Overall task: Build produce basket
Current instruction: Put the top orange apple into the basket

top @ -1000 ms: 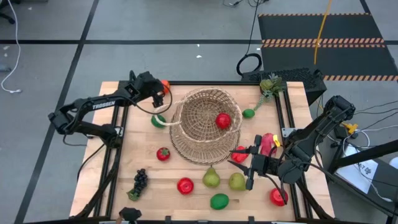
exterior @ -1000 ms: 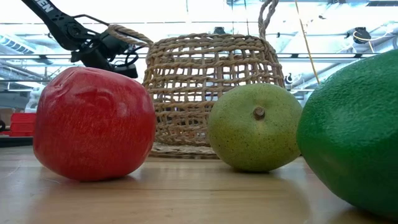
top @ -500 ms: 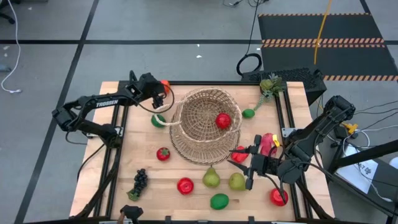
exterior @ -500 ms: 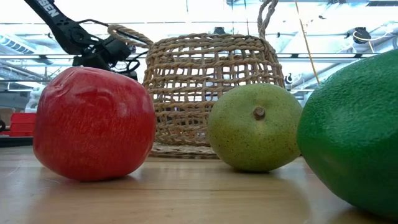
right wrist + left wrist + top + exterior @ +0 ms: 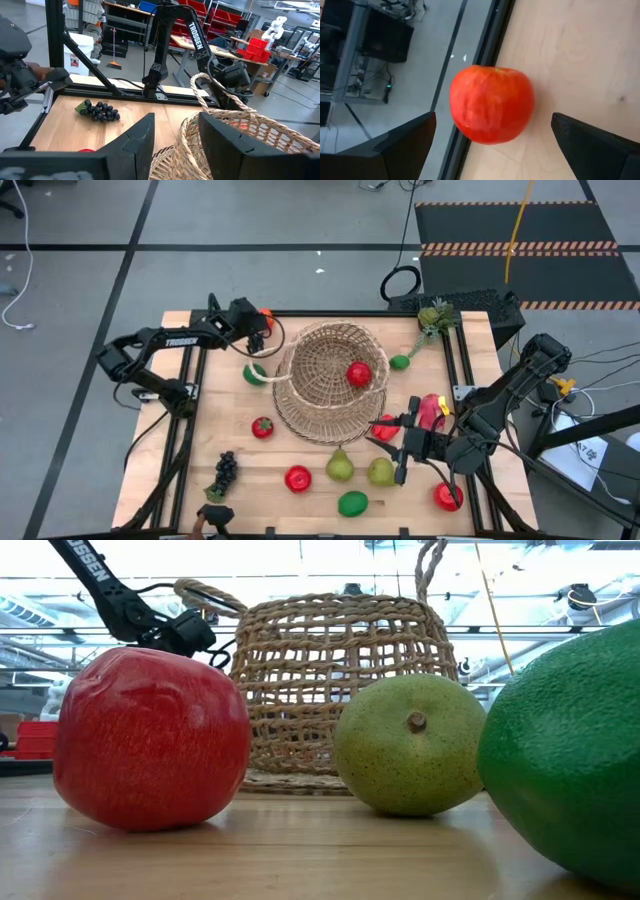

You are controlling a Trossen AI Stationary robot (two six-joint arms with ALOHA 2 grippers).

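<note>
The tan wicker basket [image 5: 335,380] stands mid-table with a red round fruit [image 5: 358,373] inside. It also shows in the low view as the basket [image 5: 345,680]. My left gripper [image 5: 256,330] is open at the far left corner, slanting down. Its fingers stand on either side of a red-orange round fruit [image 5: 491,104] that lies on the wood by the table's edge, and they do not touch it. My right gripper [image 5: 392,435] points level at the basket's near right side and is part open, clear of it. Other produce lies around the basket. My right gripper has nothing between its two fingers. Both fingers are outside the basket. They come level from the table's near right. The basket's base rests on the table.
Near the front edge lie dark grapes [image 5: 226,472], a red fruit [image 5: 297,477], two pears [image 5: 340,467] [image 5: 380,471] and a lime [image 5: 352,503]. A pink dragon fruit [image 5: 432,410] lies by my right arm. A lime [image 5: 255,373] lies under the basket's handle [image 5: 265,376].
My left gripper has sunk a little toward the red-orange fruit at the far left corner, and its arm has stretched out farther. My right gripper and the basket have kept still.
</note>
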